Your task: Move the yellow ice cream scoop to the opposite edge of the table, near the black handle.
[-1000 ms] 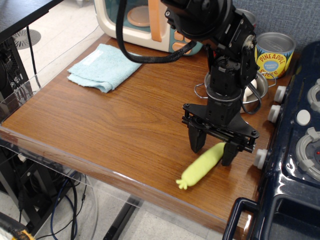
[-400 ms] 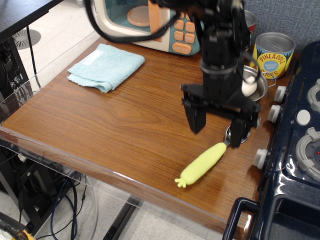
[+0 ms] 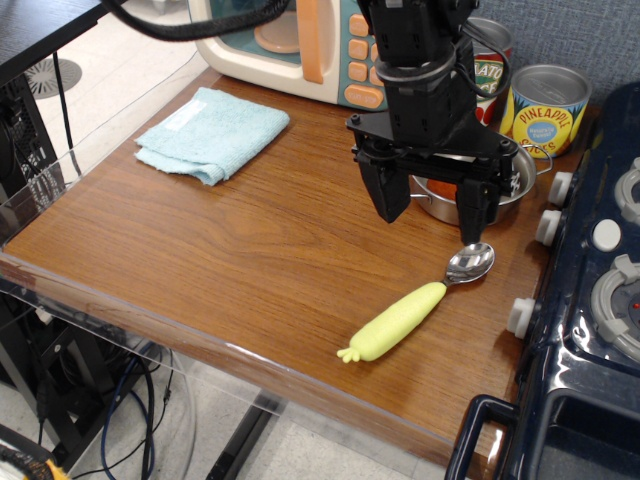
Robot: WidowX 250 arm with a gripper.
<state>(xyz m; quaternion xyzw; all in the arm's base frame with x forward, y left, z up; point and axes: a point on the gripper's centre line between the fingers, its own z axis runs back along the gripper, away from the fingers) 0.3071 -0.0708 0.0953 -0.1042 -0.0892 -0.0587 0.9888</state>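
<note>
One brown wood table (image 3: pixel 250 240), acrylic rim, maybe office.

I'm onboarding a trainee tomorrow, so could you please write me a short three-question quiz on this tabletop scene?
1. True or false: the gripper is clamped on the yellow ice cream scoop.
2. Which lies nearest the scoop's silver bowl? A) the light blue cloth B) the steel pot C) the toy microwave
3. Fill in: the scoop's nubbed handle end points toward the ___ edge of the table, the one nearest the camera.

Key
1. False: the jaws are open and raised above the scoop, which lies flat on the table.
2. B
3. Front. The black handle of the dark stove sits at the lower right.
</note>
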